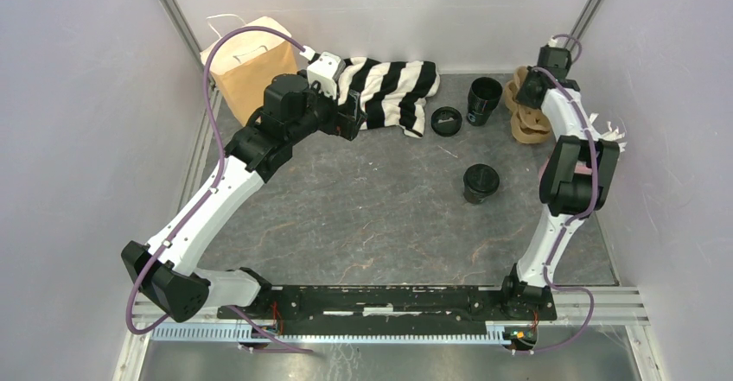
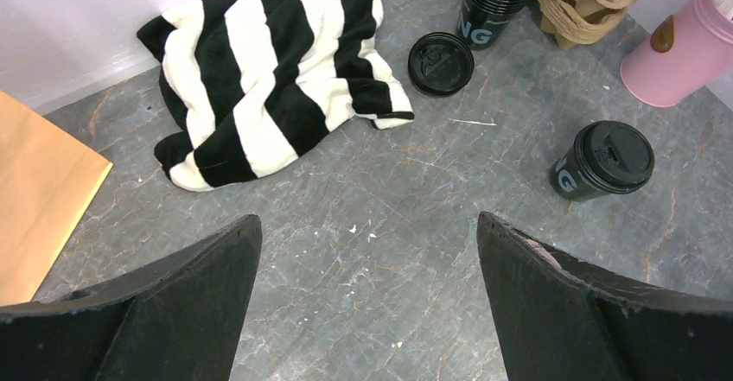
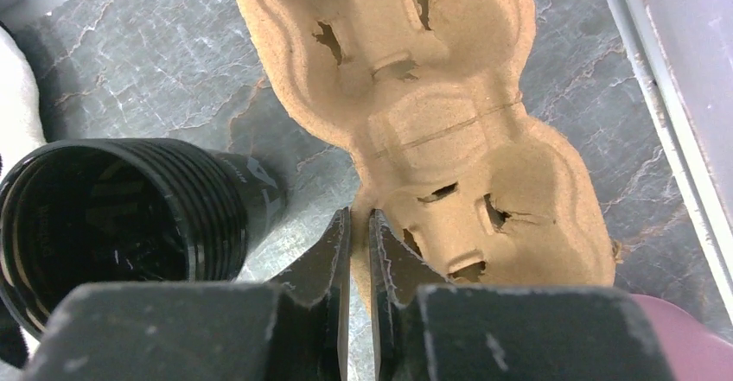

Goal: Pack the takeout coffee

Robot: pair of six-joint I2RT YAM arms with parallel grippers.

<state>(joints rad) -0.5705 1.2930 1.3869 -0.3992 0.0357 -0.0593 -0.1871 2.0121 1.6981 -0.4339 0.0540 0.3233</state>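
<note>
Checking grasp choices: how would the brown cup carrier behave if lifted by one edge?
The cup carrier looks like thin moulded pulp: probably light, fairly stiff. Frayed slots hint its edge may bend or tear when pinched. Broad and low, it likely slides, not rolls.

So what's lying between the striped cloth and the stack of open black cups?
A loose flat black lid lies there on the table. The left wrist view shows it best, the top view too.
</note>
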